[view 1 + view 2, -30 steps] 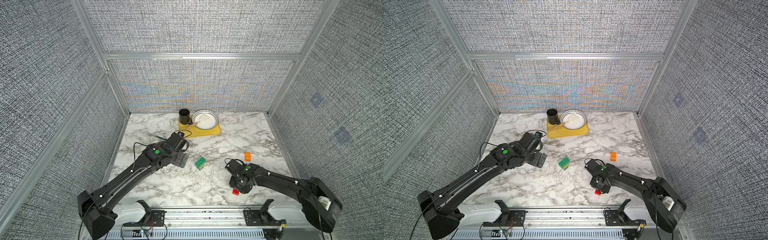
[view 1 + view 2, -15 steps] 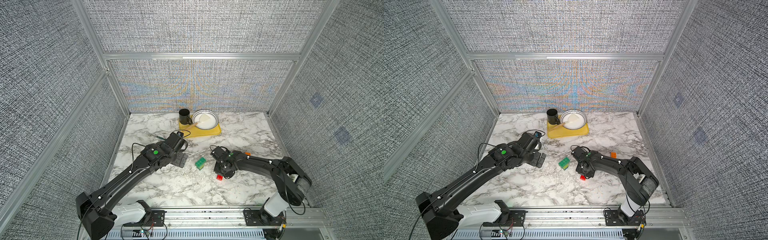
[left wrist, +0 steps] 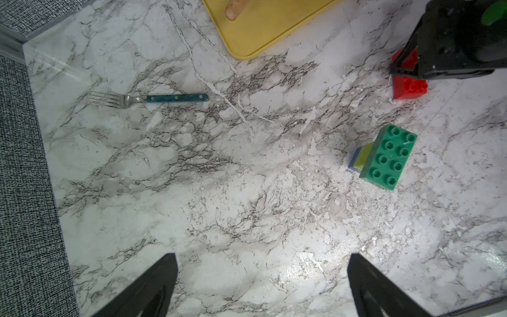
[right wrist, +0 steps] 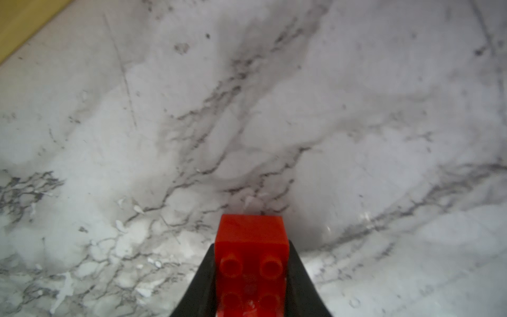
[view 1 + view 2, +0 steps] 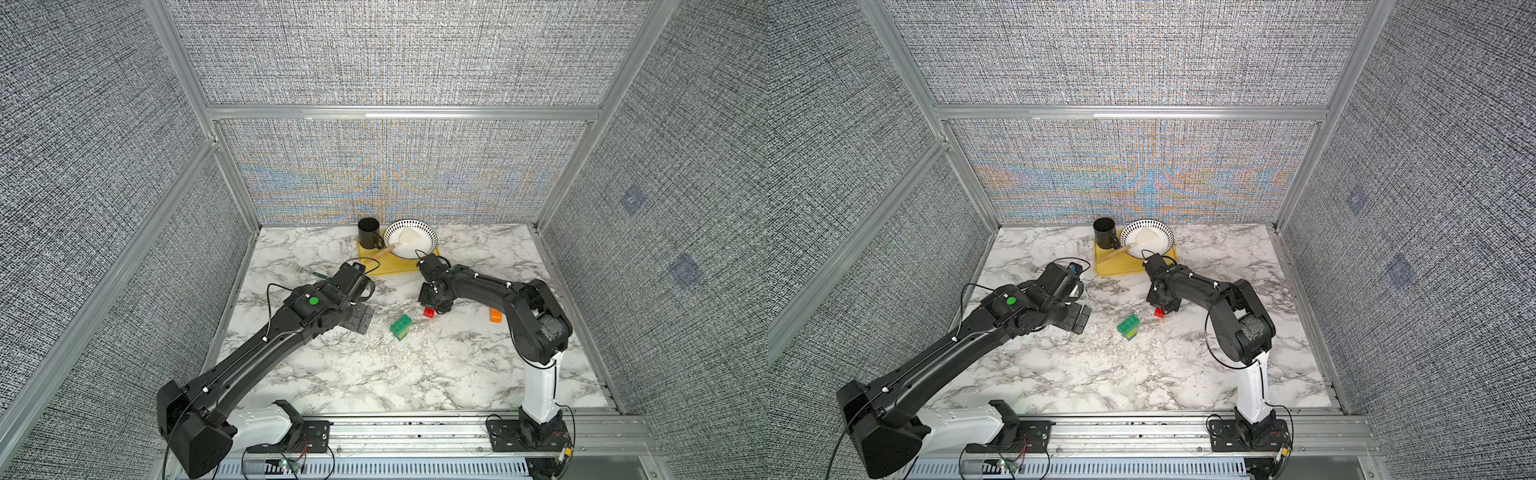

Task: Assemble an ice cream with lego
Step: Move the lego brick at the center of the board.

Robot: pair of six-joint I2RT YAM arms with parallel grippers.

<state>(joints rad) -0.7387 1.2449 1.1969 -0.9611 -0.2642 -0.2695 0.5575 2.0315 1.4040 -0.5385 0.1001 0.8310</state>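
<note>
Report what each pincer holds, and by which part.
Right pincer: the red brick, clamped across its width on opposite side faces, one end jutting out. Left pincer: open, holding nothing.

Black cabled arms (image 5: 266, 345), white bases (image 5: 540, 390)

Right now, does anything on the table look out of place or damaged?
A teal-handled metal fork lies loose on the marble-patterned tabletop, off the yellow tray. The tabletop looks scuffed, with white flaked patches around the green-topped brick stack.

Mug (image 5: 369, 232), bowl (image 5: 429, 231), likely spatula (image 5: 409, 243), tray (image 5: 388, 267), fork (image 3: 148, 98).
</note>
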